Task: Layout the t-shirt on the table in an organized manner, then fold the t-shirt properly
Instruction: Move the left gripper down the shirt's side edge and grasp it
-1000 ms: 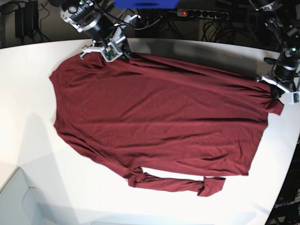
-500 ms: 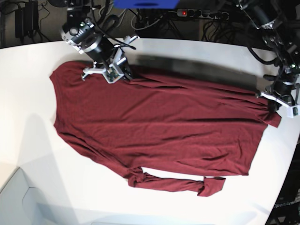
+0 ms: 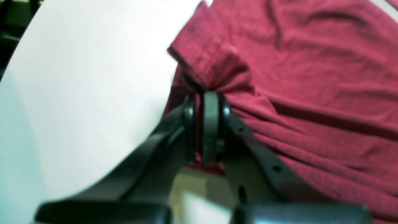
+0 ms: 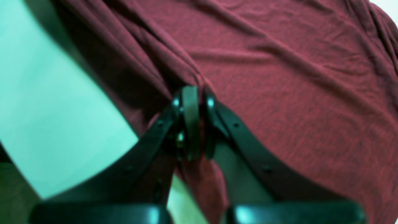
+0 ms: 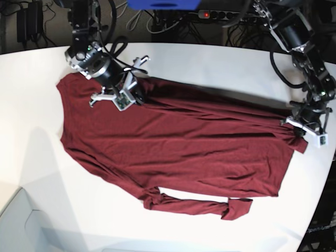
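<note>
The dark maroon t-shirt (image 5: 178,142) lies spread over the white table (image 5: 220,63), one long sleeve (image 5: 194,206) folded along its near edge. My right gripper (image 5: 134,97) is shut on the shirt's far edge at the left of the base view; in its wrist view the closed gripper (image 4: 191,93) pinches a fold of the t-shirt (image 4: 279,77). My left gripper (image 5: 299,131) is shut on the shirt's right corner. In the left wrist view the left gripper (image 3: 206,96) clamps bunched cloth of the t-shirt (image 3: 311,77) near the table (image 3: 93,77) rim.
A power strip (image 5: 226,16) and cables lie behind the table's far edge. The table's curved edge (image 5: 323,189) runs close to the left gripper. A pale grey surface (image 5: 16,226) sits at the near left corner.
Both grippers have moved toward the near side, dragging the shirt's far edge with them. The far edge now lies further from the table's back rim.
</note>
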Motion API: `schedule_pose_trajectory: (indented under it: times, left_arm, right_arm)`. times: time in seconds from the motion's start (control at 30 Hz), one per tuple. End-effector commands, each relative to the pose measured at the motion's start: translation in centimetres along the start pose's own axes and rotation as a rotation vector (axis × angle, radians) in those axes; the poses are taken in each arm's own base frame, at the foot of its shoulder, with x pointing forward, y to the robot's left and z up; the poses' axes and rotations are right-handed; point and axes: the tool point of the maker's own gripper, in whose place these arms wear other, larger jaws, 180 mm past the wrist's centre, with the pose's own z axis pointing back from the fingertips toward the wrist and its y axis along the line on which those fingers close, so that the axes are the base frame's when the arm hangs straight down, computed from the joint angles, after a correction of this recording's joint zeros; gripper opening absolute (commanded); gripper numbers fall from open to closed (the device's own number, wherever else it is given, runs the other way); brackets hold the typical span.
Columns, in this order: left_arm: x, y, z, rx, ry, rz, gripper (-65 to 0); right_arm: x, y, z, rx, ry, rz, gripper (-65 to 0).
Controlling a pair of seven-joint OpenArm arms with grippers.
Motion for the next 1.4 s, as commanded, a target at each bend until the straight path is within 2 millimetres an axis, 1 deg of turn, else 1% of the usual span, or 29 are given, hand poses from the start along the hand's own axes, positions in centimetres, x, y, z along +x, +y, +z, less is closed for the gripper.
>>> schedule_pose_trajectory:
  times: [0.0,0.13,0.2,0.3,0.4,0.53,0.63,0.67,0.7,0.8,0.9,0.97,1.07,1.13,1.2,1.3,1.33,1.37]
  left_arm:
    - [2.5,-0.2,-0.2,-0.004,-0.06,-0.028,-64.7]
    - [2.3,-1.5,-1.5,-0.023,-0.024,-0.078,-64.7]
    - [2.7,-2.0,-1.9,-0.029,-0.021,-0.096,-64.7]
    - [2.8,-2.2,-2.1,-0.022,-0.011,-0.123,-64.7]
    - [3.4,-2.5,-2.3,-0.02,-0.013,-0.15,-64.7]
    - [3.5,-2.2,-2.3,-0.007,-0.011,-0.166,-64.7]
    - [4.8,-2.0,-2.3,-0.004,-0.056,-0.169,-64.7]
    - [5.0,-2.0,-2.3,-0.004,-0.065,-0.169,-64.7]
    - [5.0,-1.9,-2.3,-0.004,-0.067,-0.169,-64.7]
    - [4.0,-1.8,-2.8,-0.01,-0.036,-0.156,-64.7]
    - [4.0,-1.6,-3.4,-0.013,-0.024,-0.143,-64.7]
    - [3.3,-1.6,-3.8,-0.018,-0.001,-0.131,-64.7]
    - [3.1,-1.7,-4.2,-0.024,0.009,-0.121,-64.7]
    - [3.4,-1.8,-4.2,-0.025,0.004,-0.119,-64.7]
    - [4.0,-1.8,-4.3,-0.026,-0.006,-0.119,-64.6]
    - [4.1,-1.9,-4.3,-0.026,-0.009,-0.118,-64.5]
    - [4.2,-1.9,-4.3,-0.026,-0.011,-0.118,-64.5]
    - [4.4,-1.9,-4.4,-0.026,-0.014,-0.118,-64.5]
  right_arm:
    - [1.5,-0.6,-0.2,-0.011,-0.052,0.001,-65.0]
    - [2.0,-1.3,-0.9,-0.013,-0.06,0.005,-65.0]
    - [2.6,-1.8,-1.3,-0.019,-0.071,0.011,-65.0]
    - [3.0,-2.4,-1.8,-0.021,-0.076,0.014,-65.0]
    - [2.8,-2.9,-2.4,-0.019,-0.067,0.015,-65.0]
    - [2.3,-3.7,-2.8,-0.02,-0.048,0.023,-65.0]
    - [1.8,-4.1,-3.0,-0.017,-0.033,0.023,-65.0]
    - [2.1,-4.3,-3.1,-0.02,-0.038,0.03,-65.0]
    - [2.2,-4.4,-3.1,-0.019,-0.038,0.033,-65.0]
    - [2.4,-4.4,-3.2,-0.019,-0.044,0.033,-65.0]
    - [3.1,-4.8,-3.4,-0.024,-0.056,0.043,-65.0]
    - [3.1,-4.9,-3.7,-0.022,-0.052,0.04,-65.0]
    - [3.1,-5.3,-4.3,-0.019,-0.047,0.034,-65.0]
    - [2.7,-5.4,-4.6,-0.013,-0.036,0.028,-65.0]
    - [3.0,-5.6,-4.7,-0.015,-0.041,0.031,-65.0]
    - [3.0,-5.6,-4.8,-0.015,-0.04,0.031,-65.0]
    - [3.0,-5.6,-4.8,-0.015,-0.04,0.031,-64.5]
    - [3.1,-5.6,-4.8,-0.016,-0.041,0.032,-61.9]
